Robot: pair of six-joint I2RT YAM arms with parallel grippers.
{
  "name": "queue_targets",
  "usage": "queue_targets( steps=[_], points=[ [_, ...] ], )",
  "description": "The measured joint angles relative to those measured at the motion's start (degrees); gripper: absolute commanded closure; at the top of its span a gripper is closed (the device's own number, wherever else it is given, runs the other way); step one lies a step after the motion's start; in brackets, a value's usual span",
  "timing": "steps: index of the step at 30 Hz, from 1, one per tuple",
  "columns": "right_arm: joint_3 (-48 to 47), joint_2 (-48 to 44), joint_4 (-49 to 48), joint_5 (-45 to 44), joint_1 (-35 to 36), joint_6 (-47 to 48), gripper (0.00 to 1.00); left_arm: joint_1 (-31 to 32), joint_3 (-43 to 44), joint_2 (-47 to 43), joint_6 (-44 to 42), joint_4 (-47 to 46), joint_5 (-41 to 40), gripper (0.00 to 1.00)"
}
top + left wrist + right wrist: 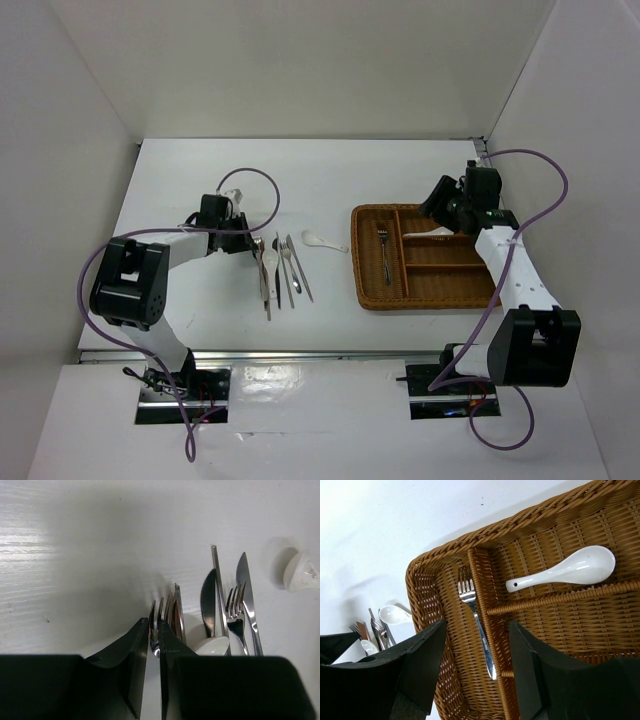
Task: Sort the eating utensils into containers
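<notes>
Pinching a fork (152, 612) left of worktop (200, 180) centre, L gripper (154, 625) is seen nearly shut. Other utensils (282, 268) are laid just right. Near right edge, 2nd fork (384, 250) & spoon (570, 567) are seen in tray (425, 304); R gripper (476, 645) is held open, empty, above.

Overhead camera spans table (180, 190); both close wrist cameras catch loose utensils (236, 624)

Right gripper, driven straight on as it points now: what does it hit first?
Probably the silver metal fork lying in the long compartment of the brown woven wicker tray, though depth is unclear.
</notes>
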State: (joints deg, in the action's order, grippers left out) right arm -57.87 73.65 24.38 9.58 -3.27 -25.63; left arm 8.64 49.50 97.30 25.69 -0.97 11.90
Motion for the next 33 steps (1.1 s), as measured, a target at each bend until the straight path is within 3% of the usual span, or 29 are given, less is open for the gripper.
queue_targets(
  steps=[9,14,23,31,33],
  points=[
    [0.0,0.0,-0.2,5.0,0.0,0.0,0.39,0.0,0.5,-0.7,-0.5,0.7,1.6,0.95],
    [0.0,-0.6,-1.9,10.6,1.6,0.1,0.39,0.0,0.8,-5.4,-1.9,5.3,1.3,0.95],
    [-1.6,-0.3,-7.0,13.7,18.1,0.4,0.39,0.0,2.0,-17.8,-4.5,12.1,0.7,0.95],
    [-2.7,3.7,-13.1,15.5,31.1,1.4,0.17,0.1,2.1,-22.9,-4.5,15.1,3.5,0.95],
    [-2.7,5.0,-14.5,16.8,33.6,1.6,0.16,0.6,2.2,-24.0,-4.2,15.5,4.3,0.95]
  ],
)
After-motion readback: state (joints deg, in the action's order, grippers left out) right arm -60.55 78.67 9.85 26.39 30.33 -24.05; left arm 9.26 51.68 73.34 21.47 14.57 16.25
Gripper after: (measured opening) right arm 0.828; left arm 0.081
